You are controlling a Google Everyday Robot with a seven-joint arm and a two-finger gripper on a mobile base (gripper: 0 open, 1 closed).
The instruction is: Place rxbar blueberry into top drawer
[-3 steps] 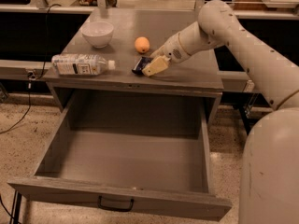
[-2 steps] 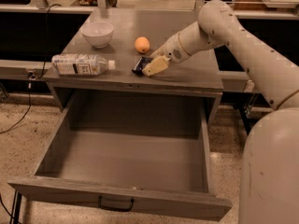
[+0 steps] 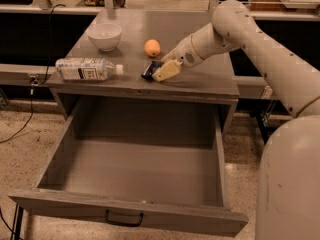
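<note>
The place reads as a robotics lab or test space, not a home: a grey cabinet stands on a speckled hard floor, a black cable trails at the left, long work benches run behind, and the robot's gripper sits low on the cabinet top by the rxbar blueberry

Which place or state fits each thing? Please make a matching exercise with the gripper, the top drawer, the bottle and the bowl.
1 gripper
2 top drawer
3 bottle
4 bowl

A lying on its side, left on the cabinet top
B pulled out, open
C upright, back left
D at the rxbar blueberry, near the front edge

Pairs: 1-D, 2-B, 3-A, 4-C
</note>
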